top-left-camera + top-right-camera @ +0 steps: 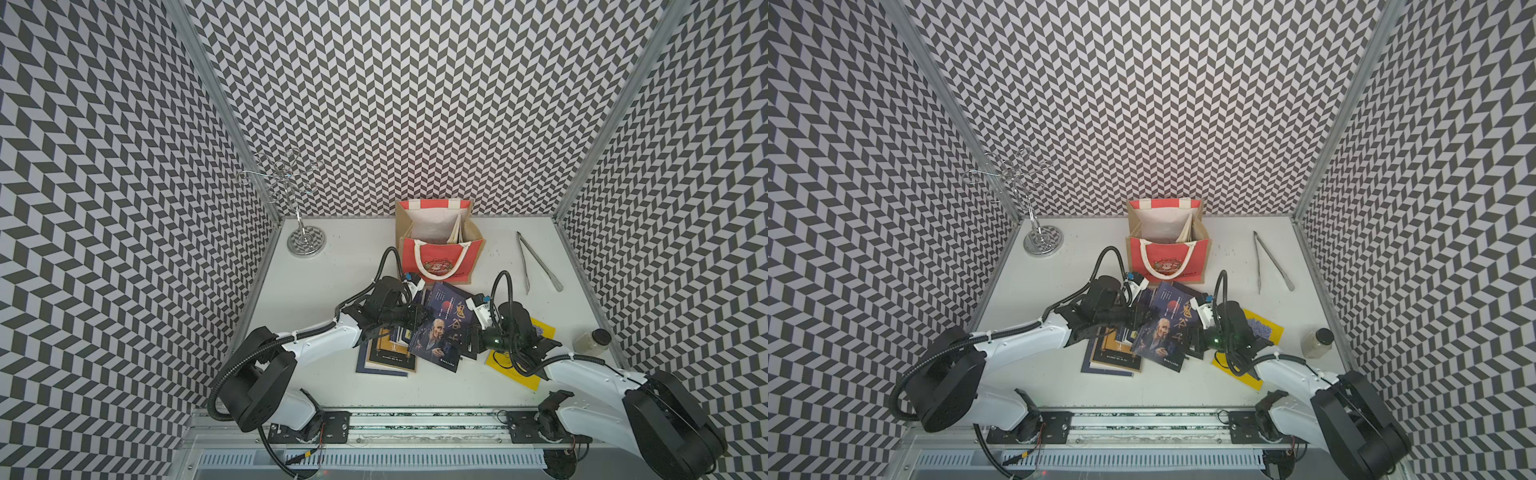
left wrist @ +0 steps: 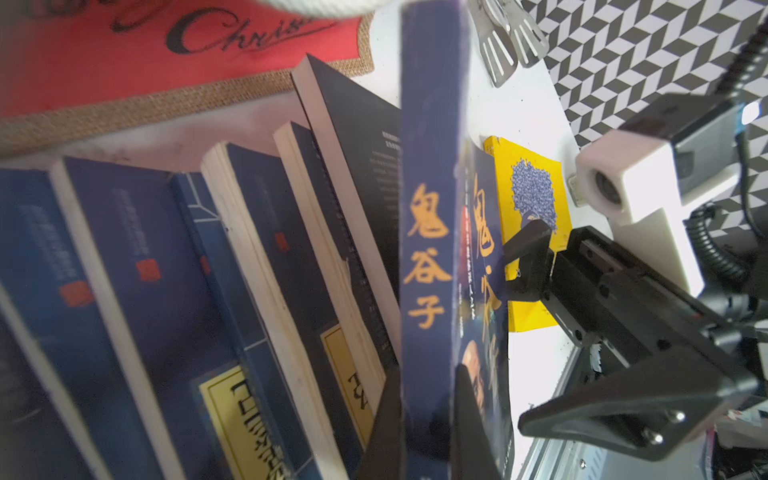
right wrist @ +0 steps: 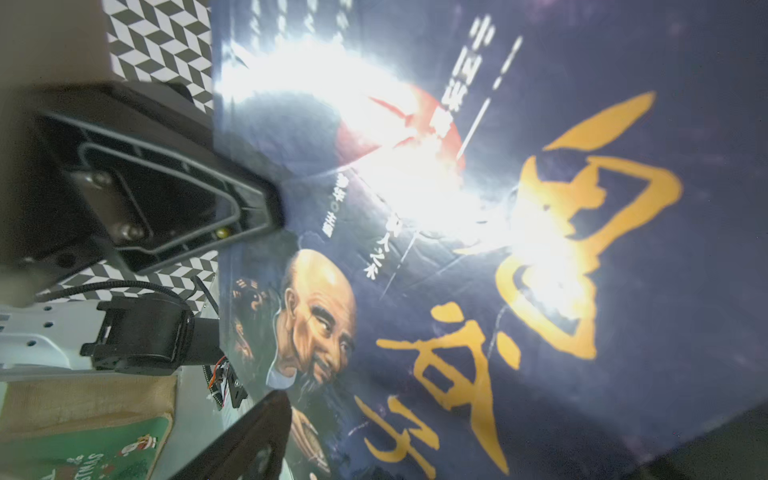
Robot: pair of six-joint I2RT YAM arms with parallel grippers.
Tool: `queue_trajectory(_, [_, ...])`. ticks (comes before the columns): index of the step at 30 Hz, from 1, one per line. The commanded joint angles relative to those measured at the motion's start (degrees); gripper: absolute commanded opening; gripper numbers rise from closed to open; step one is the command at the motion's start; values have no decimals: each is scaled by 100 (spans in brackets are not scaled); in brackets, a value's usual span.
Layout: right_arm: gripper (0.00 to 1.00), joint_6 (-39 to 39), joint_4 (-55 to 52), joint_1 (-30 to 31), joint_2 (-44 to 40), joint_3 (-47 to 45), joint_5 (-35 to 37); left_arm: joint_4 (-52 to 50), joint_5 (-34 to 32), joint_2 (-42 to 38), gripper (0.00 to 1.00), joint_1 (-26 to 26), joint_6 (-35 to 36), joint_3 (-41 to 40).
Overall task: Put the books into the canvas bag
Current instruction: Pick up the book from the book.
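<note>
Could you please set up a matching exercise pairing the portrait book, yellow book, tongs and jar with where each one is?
Things:
1. portrait book
2. yellow book
3. tongs
4. jar

Places:
A. at the back, right of the bag
B. gripped at the spine edge by the left pincer
C. just right of the yellow book
D. flat, partly under the right arm

Pairs: 1-B, 2-D, 3-A, 4-C
</note>
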Motion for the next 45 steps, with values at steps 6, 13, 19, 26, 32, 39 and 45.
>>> queue_trajectory(6, [97,-599,-411,127,-1345,580,476,-2247,-616,-1180,0,141,1701,792])
queue_trajectory(13, [98,-863,111,69,-2982,818,1779,-2392,-570,-2660,0,141,2973,852])
queue_trajectory(19, [96,-1804,-198,70,-2697,1547,645,-3135,-689,-3077,0,141,3824,1352])
queue_trajectory(26, [94,-2683,-1101,245,-2068,2401,-157,-3661,-234,-3131,0,142,4776,1625])
queue_trajectory(32, [98,-3459,-2299,939,-1538,3151,394,-3796,-130,-3132,0,67,5482,1677])
queue_trajectory(39, [99,-4224,-3304,1658,-1268,3529,1657,-3743,175,-3392,0,168,5854,1506])
queue_trajectory(45, [99,-4506,-3118,1667,-1385,3443,1813,-3574,712,-4017,0,168,5917,1286])
